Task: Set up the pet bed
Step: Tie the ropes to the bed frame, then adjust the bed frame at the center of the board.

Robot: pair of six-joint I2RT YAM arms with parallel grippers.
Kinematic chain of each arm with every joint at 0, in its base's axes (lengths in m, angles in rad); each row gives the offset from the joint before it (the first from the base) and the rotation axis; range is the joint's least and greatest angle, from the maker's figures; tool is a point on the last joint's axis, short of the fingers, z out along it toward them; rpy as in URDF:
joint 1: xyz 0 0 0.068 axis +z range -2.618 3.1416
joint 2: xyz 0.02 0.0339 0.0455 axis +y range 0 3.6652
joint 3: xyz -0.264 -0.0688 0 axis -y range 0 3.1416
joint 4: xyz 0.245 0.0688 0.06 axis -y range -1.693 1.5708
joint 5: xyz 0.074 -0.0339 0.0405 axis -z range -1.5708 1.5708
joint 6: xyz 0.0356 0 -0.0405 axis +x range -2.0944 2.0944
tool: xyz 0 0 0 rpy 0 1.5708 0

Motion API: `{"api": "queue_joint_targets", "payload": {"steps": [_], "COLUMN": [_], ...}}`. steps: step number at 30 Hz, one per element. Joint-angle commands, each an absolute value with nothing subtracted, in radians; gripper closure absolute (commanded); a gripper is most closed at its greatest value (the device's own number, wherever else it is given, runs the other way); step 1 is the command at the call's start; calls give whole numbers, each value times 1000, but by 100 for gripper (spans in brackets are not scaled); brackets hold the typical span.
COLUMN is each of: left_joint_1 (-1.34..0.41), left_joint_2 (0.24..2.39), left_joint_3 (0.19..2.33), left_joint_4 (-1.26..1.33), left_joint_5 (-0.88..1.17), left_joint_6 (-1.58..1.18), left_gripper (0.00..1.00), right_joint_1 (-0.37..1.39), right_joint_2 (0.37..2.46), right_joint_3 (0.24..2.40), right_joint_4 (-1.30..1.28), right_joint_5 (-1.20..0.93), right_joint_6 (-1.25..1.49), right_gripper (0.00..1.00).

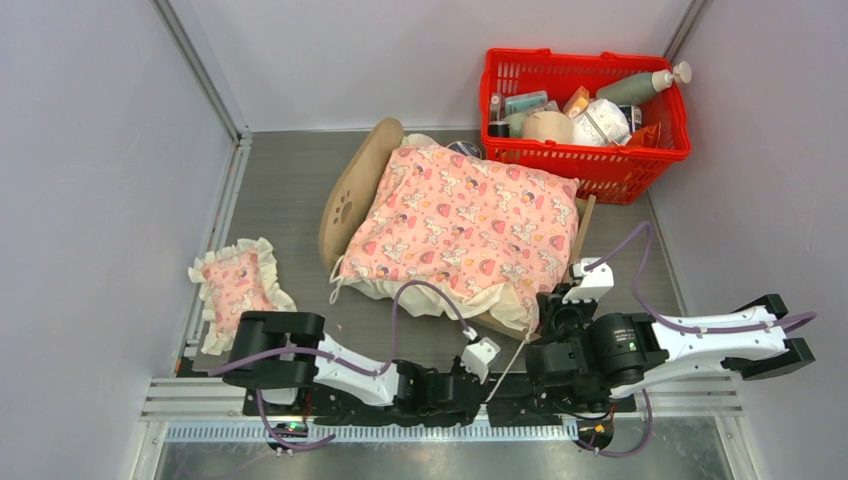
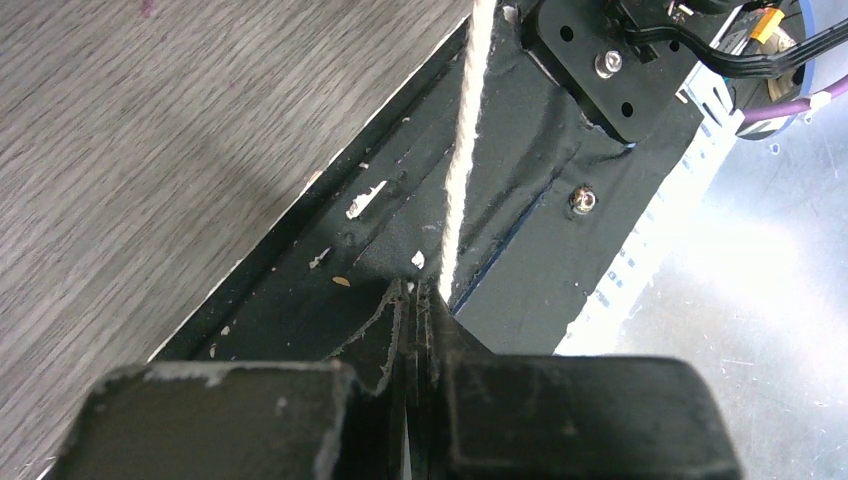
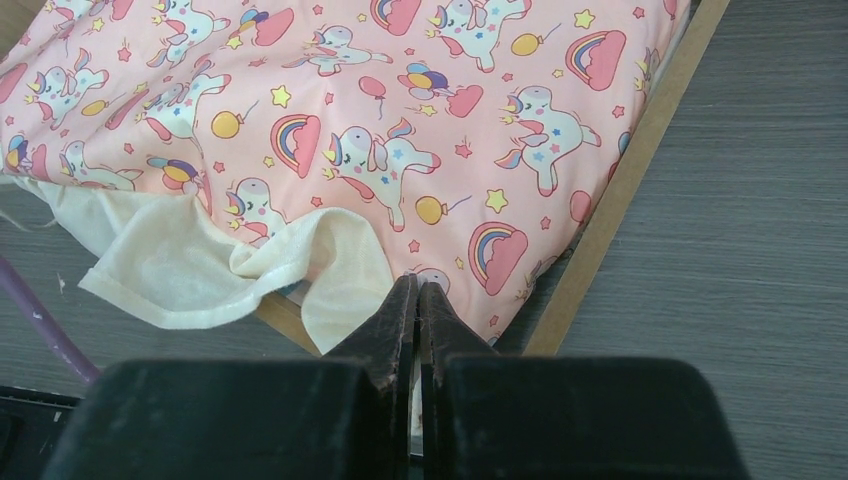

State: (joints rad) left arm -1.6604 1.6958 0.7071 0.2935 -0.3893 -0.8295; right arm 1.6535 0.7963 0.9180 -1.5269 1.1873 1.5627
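Top external view: the light plywood pet bed [image 1: 350, 200] with its arched paw-print headboard sits mid-counter under a pink unicorn-print blanket [image 1: 465, 220], its long axis running left to right. The closed right gripper [image 3: 418, 290] hovers at its near foot corner, much nearer than the closed left gripper [image 2: 415, 290].

Under the blanket [image 1: 460, 225] the pet bed [image 1: 345, 215] is mostly hidden; we see only its headboard [image 1: 362, 168] left of the blanket, one rail [image 1: 583, 226] along the blanket's right side and part of the near rail. The right wrist view cuts the blanket at top and left. The cord [image 2: 462, 150] from the blanket's near corner leaves the left wrist view at the top; its lower end vanishes behind the left gripper [image 2: 415, 288].
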Motion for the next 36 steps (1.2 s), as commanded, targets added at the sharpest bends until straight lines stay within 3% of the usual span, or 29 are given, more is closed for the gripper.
{"api": "queue_joint_targets", "payload": {"steps": [1,6,7,8,12,14,20,27,31,36], "left_joint_1": [-1670,-1647,-1639,-1629,-1604,-1591,-1319,-948,-765,-560], "left_joint_2": [1706,1651,1622,1586,1364,1256,1027,937,942,1016], "left_joint_3": [697,692,698,706,756,785,941,1141,1192,1168], "left_joint_4": [198,164,135,94,-128,-220,-491,-725,-771,-660], "left_joint_5": [-384,-377,-379,-391,-493,-563,-506,-577,-605,-488], "left_joint_6": [-831,-817,-804,-794,-763,-734,-592,-376,-293,-195], "left_gripper": [100,99,88,76,60,55,41,33,29,24], "right_joint_1": [1633,1633,1632,1632,1632,1632,1602,1337,1235,1216], "right_joint_2": [749,750,751,750,735,715,618,733,828,809], "right_joint_3": [953,949,944,934,918,892,813,784,774,813], "right_joint_4": [-1560,-1520,-1465,-1438,-1293,-1227,-947,-771,-738,-761], "right_joint_5": [1465,1394,1365,1302,1176,1172,1157,898,758,755], "right_joint_6": [1553,1446,1402,1331,1190,1121,818,575,542,592], "right_gripper": [95,91,75,69,36,32,31,29,30,30]}}
